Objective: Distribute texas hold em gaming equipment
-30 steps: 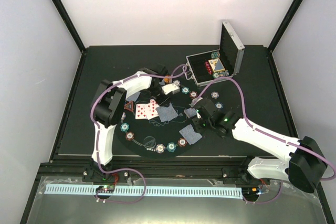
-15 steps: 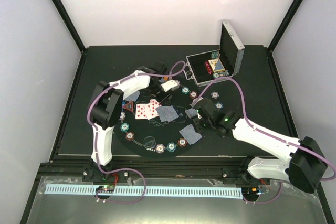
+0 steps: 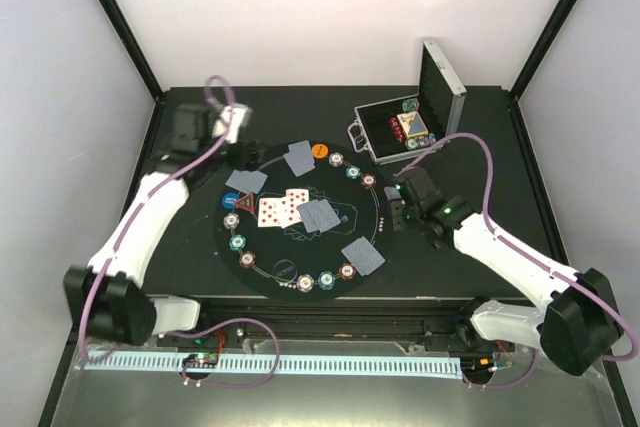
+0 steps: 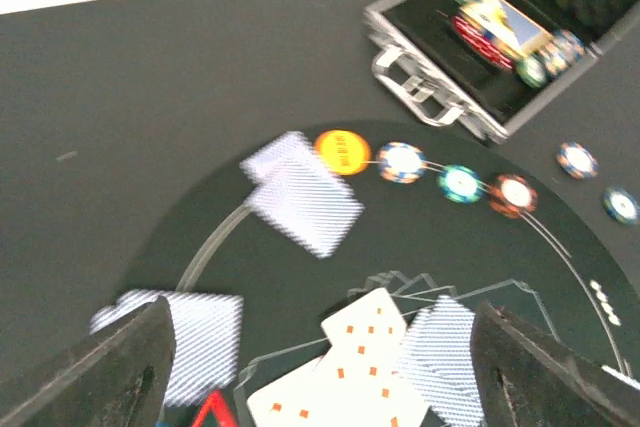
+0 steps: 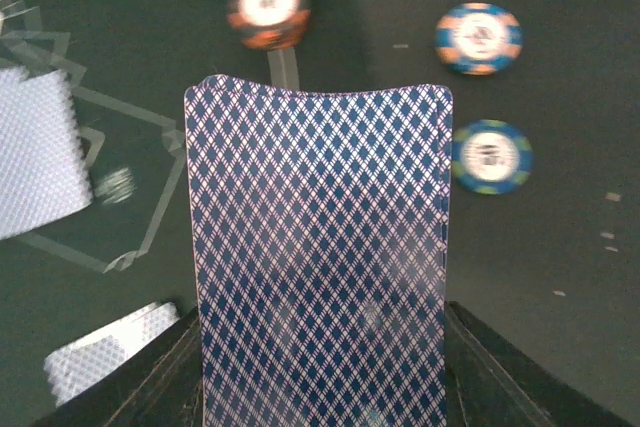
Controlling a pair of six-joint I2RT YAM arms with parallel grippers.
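The top view shows my left gripper [image 3: 248,152] hanging open and empty over the far left rim of the round black mat [image 3: 300,247]. In the left wrist view its fingers [image 4: 120,377] bracket face-up red-pip cards [image 4: 370,367], well above them. A grey-blue-backed card [image 4: 303,189] lies beside the orange disc [image 4: 342,150]. My right gripper [image 5: 320,387] is shut on a deck of blue-patterned playing cards [image 5: 320,267], held above the mat's right edge [image 3: 392,197]. Poker chips [image 3: 325,280] ring the mat. A red triangle marker [image 3: 245,204] and a blue disc [image 3: 231,201] sit at its left.
The open silver case [image 3: 410,127] stands at the back right with chips and cards inside. Face-down cards lie at the mat's left [image 3: 247,181], centre [image 3: 318,215] and front right [image 3: 362,255]. Two chips [image 5: 479,37] rest on the dark table just off the mat.
My left gripper opened and swung back to the far left, leaving a face-down card by the orange disc. The right gripper carried the deck rightward to the mat's edge.
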